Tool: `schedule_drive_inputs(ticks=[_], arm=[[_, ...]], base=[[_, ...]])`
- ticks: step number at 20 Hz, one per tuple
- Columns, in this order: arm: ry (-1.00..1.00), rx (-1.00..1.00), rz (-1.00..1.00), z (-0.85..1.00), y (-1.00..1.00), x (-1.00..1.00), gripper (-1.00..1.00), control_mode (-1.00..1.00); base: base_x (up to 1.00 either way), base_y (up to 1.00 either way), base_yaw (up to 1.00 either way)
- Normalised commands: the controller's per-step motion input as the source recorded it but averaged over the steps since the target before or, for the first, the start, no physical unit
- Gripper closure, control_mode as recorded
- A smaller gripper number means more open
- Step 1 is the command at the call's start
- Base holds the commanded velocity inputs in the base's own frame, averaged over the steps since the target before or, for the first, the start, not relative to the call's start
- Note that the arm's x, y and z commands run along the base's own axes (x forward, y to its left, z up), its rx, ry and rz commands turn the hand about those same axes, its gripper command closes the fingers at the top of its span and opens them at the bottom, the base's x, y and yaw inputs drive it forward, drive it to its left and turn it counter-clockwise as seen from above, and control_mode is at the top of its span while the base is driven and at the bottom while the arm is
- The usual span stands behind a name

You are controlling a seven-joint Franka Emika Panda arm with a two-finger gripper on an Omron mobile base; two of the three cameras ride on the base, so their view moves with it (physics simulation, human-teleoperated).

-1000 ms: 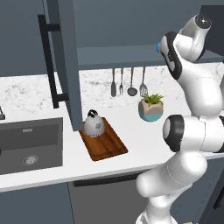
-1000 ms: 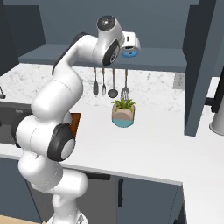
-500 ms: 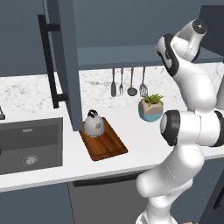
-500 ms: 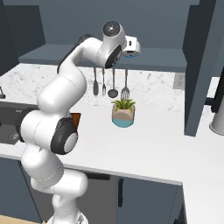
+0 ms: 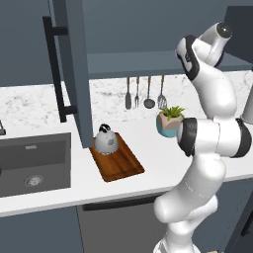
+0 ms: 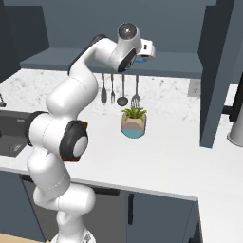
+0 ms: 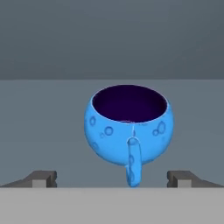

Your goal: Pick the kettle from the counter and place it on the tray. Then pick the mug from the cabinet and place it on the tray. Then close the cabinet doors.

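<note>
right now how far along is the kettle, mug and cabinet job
Done: the kettle sits on the tray. In hand: the open pincer faces the mug on the cabinet shelf, handle toward it, nothing gripped yet. Left: grasp the mug, carry it to the tray, then shut the cabinet doors, which stand open.

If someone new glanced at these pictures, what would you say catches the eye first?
The bright blue mug on the cabinet shelf, handle toward the open gripper right before it. Next, the white arm reaching up into the cabinet, and the kettle already sitting on the tray beside the sink.
</note>
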Motion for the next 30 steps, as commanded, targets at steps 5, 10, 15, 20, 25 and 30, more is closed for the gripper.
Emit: schedule_drive_inputs(ticks=[5, 10, 15, 20, 25, 30], arm=[[0.0, 0.0, 0.0, -0.01, -0.17, 0.3, -1.0, -1.0], [0.0, 0.0, 0.0, 0.0, -0.12, 0.23, -1.0, -1.0], [0.0, 0.0, 0.0, 0.0, -0.07, 0.08, -1.0, -1.0], [0.0, 0.0, 0.0, 0.0, -0.03, -0.01, -1.0, -1.0], [0.0, 0.0, 0.0, -0.04, 0.0, -0.01, -1.0, -1.0], [0.0, 0.0, -0.01, -0.1, 0.0, 0.0, 1.0, -1.0]], base=[[0.0, 0.0, 0.0], [0.0, 0.0, 0.0], [0.0, 0.0, 0.0], [0.0, 0.0, 0.0], [0.0, 0.0, 0.0], [0.0, 0.0, 0.0]])
